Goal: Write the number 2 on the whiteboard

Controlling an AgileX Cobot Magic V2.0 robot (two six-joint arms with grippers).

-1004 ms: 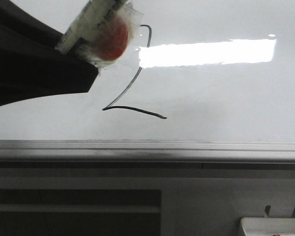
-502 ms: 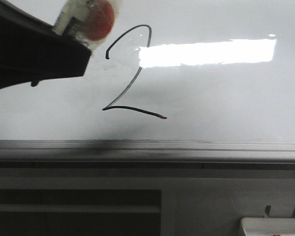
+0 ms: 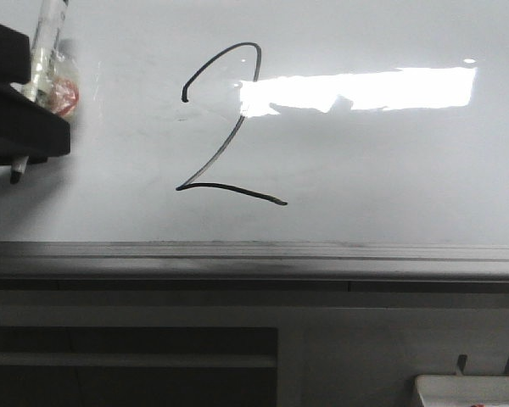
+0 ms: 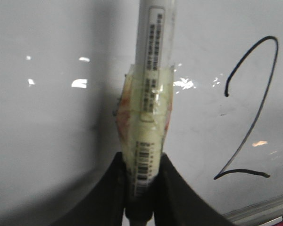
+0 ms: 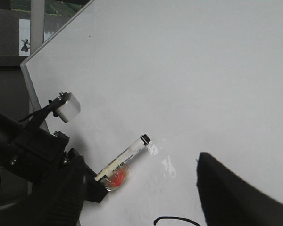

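Observation:
The number 2 is a thin black line on the whiteboard, left of the bright glare. My left gripper is at the far left, apart from the 2, shut on a white marker wrapped in clear tape with a red patch. In the left wrist view the fingers clamp the marker, and the 2 lies to its side. The right wrist view shows the marker, the board and my right gripper open and empty.
The board's grey metal rail runs along its lower edge, with a dark panel below. A white tray shows at the bottom right corner. In the right wrist view the board's outer edge borders a dark background.
My left gripper has moved left with the marker, away from the 2. The top curve of the 2, covered a second ago, now shows in full. The marker now stands more upright.

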